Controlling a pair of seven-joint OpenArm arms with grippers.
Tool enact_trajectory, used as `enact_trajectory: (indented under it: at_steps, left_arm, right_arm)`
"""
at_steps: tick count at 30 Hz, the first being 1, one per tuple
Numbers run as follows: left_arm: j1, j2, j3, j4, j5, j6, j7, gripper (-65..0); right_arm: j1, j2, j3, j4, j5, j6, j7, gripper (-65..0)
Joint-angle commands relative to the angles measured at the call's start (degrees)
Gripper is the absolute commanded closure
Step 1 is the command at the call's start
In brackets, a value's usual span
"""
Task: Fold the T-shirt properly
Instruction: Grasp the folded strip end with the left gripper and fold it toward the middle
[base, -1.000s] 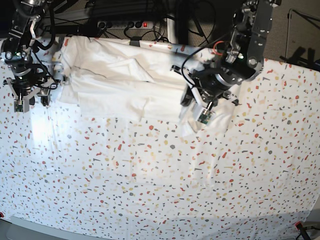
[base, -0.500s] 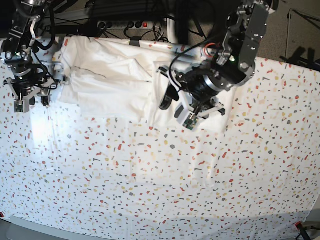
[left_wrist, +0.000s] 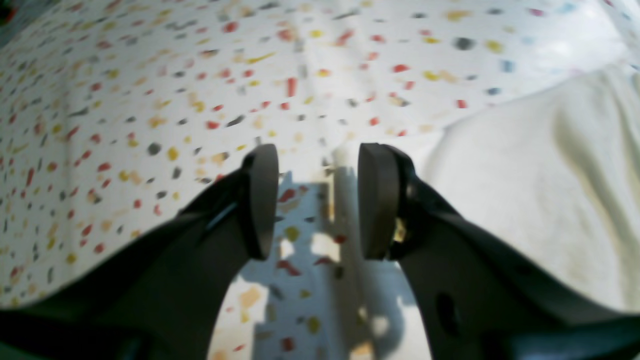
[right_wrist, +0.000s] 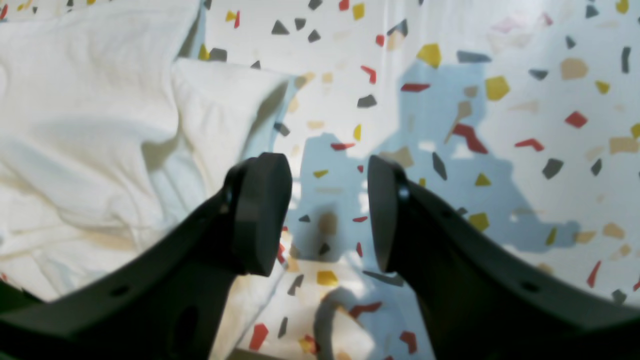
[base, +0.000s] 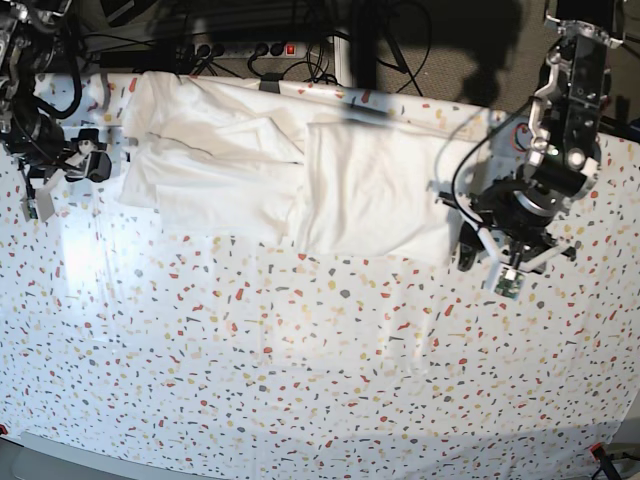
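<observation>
- The T-shirt (base: 290, 170) lies along the far edge of the tabletop (base: 300, 370), plain white side up, folded into a rough band with a flap laid over its middle; no print shows.
- The tabletop wears a white cloth speckled with red, yellow and grey flecks.
- The left end effector (base: 490, 265) hangs over bare cloth just beside the shirt's near corner on the base view's right, and holds nothing.
- In the left wrist view the left end effector (left_wrist: 317, 200) is released: its two pads stand apart with speckled cloth showing between them, and the T-shirt (left_wrist: 540, 190) lies just to the right of them, not between.
- The right end effector (base: 62, 180) sits at the shirt's other end, near the sleeve edge.
- In the right wrist view the right end effector (right_wrist: 330, 210) is likewise released, with tabletop visible through the gap and the T-shirt (right_wrist: 100, 130) rumpled at its left, ungripped.
</observation>
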Motion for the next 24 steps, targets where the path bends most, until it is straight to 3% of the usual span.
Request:
enact_trajectory:
  at_steps: [1, 6, 10, 14, 19, 24]
  left_arm:
    - [-0.4, -1.0, -1.7, 0.8, -1.3, 0.0, -2.2, -25.6]
    - [1.4, -2.0, -7.7, -2.2, -7.8, -3.9, -6.5, -25.6]
    - [1.7, -2.3, -9.6, -8.3, -14.0, -8.9, -10.4, -25.6]
    - [1.4, -2.3, -9.6, -15.1, -19.7, -13.0, -16.5, -25.6]
    - [1.1, -2.3, -9.6, -22.1, -22.1, -14.4, -19.4, -25.6]
    - [1.1, -2.3, -9.6, -25.4, -22.1, -15.3, -19.7, -25.6]
  right_arm:
    - [0.5, 1.4, 0.5, 0.6, 1.1, 0.6, 0.4, -28.8]
    - [0.6, 1.6, 0.4, -4.3, 2.0, 3.6, 0.4, -28.8]
    - [0.6, 1.5, 0.4, -10.1, 8.6, 5.0, -0.8, -28.8]
    - [0.6, 1.5, 0.3, -12.1, 14.9, 5.0, -6.4, -28.8]
    - [0.7, 0.0, 0.3, -12.1, 17.2, 5.0, -7.1, -28.8]
    - [1.7, -3.7, 0.0, -12.1, 17.0, 5.0, -7.2, -28.8]
